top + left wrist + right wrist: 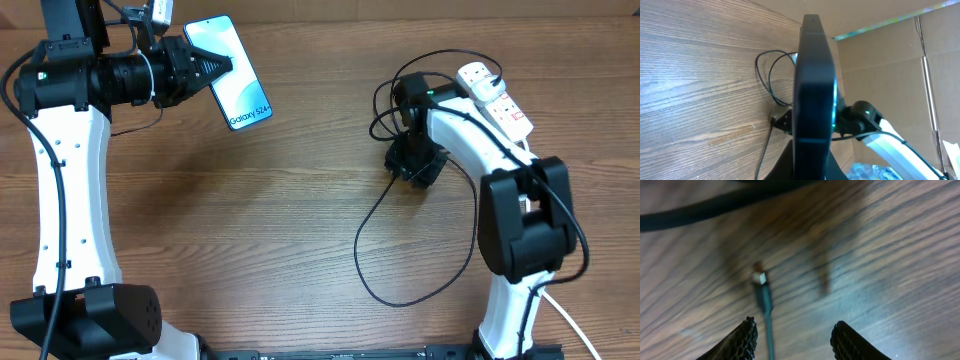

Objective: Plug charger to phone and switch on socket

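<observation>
Phone (pixel 245 93), screen reading "Galaxy S24", held in left jaws

A table (pixel 290 190) of brown, streaky wood grain carries everything. Tan cardboard (pixel 885 65) stands upright along the table's far edge. It is creased and folded into panels, with a pale strip along one flap's upper edge.

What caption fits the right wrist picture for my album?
Right claw open above the charger tip lying on the wooden table.
</observation>
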`<state>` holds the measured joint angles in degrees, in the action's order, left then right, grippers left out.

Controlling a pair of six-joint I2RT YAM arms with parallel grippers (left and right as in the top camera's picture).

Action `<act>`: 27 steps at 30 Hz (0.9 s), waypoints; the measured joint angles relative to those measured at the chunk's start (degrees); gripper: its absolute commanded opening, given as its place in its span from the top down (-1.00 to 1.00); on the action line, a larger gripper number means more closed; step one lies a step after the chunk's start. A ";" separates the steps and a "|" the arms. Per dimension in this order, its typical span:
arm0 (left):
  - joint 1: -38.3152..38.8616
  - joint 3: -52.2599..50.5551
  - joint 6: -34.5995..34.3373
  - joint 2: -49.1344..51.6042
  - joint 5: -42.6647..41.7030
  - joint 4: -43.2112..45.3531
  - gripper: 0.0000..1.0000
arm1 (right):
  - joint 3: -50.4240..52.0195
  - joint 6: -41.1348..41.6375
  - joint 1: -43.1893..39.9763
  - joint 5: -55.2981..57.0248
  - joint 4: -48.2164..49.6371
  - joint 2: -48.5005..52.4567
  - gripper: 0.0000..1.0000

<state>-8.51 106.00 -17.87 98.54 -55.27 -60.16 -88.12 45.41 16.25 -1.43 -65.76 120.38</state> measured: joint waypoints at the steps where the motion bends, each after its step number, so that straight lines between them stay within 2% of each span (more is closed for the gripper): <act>1: 0.00 0.00 0.00 0.00 0.00 0.00 0.92 | 0.02 0.09 0.15 0.20 0.09 0.37 0.03; 7: 0.00 0.00 0.00 0.00 0.00 0.00 0.92 | 0.04 0.68 2.01 0.42 1.36 0.68 0.02; 15: 0.00 0.00 0.00 0.00 0.00 -0.02 0.92 | 0.04 1.07 2.84 1.27 1.70 0.72 0.18; 25: 0.00 0.00 0.00 0.00 0.00 -0.07 0.92 | 0.04 0.85 2.78 1.70 2.05 1.68 0.18; 27: 0.00 0.00 0.00 0.00 0.00 -0.11 0.92 | 0.04 0.48 2.62 1.66 2.10 1.99 0.26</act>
<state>-8.51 106.00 -17.87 98.54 -55.27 -60.27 -88.07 45.89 18.87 0.23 -63.66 122.37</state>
